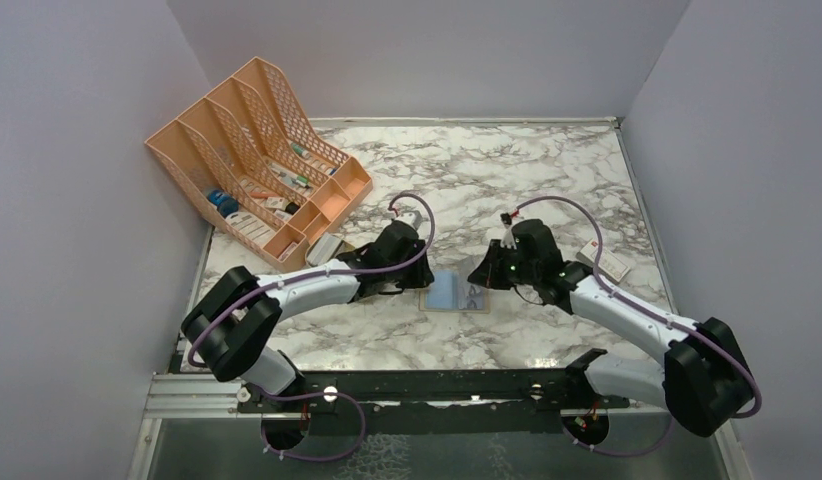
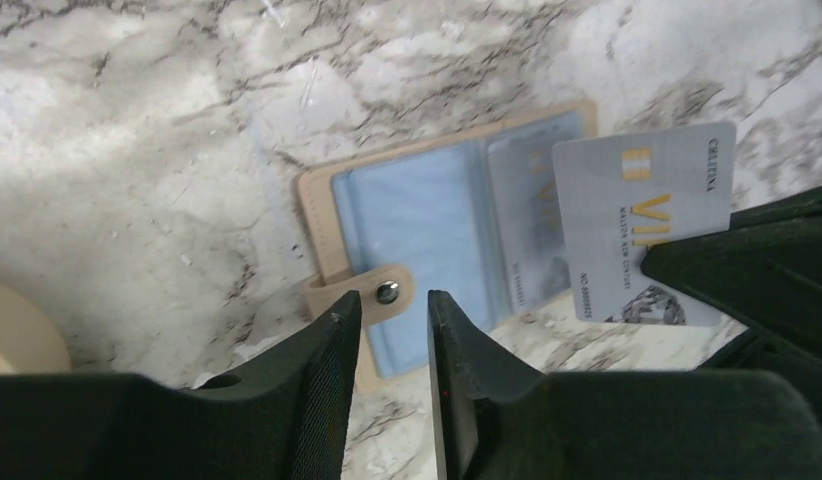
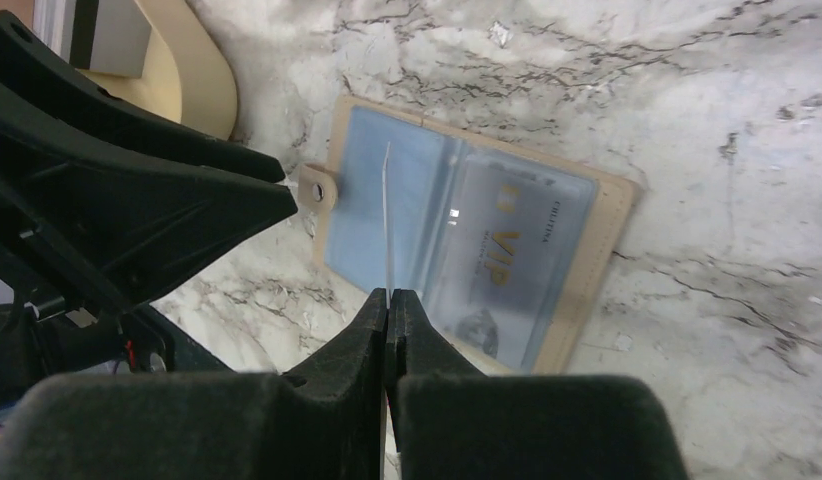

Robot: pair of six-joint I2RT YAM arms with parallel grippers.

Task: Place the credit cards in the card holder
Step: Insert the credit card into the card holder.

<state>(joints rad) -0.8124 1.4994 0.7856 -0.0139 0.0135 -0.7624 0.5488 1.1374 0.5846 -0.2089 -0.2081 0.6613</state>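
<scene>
The card holder [image 2: 407, 215] lies opened flat on the marble surface [image 2: 137, 150], between the 2 arms, its pale blue pockets facing up, which is probably why it sits there: both wrists can reach it and the pocket mouths are exposed. The right end effector [image 3: 387, 300] is clenched on 1 credit card [image 2: 647, 230], pinching its lower edge so the card stands on edge above the holder (from the right wrist it shows only as a thin white line). That grip leaves most of the card free, which looks meant for sliding the leading edge into a sleeve. The left end effector [image 2: 392, 305] is released, its fingers apart with nothing between them, poised just over the snap tab [image 3: 318, 190] at the holder's left edge; I judge it is there to pin the holder down so it cannot skid while the card goes in. Whether it touches the tab I cannot tell. Counted: 1 card holder, 2 credit cards in view, of which 1 is held and the other card [image 3: 507, 250] sits inside the right-hand pocket, and 2 end effectors. The left-hand pocket appears empty.
</scene>
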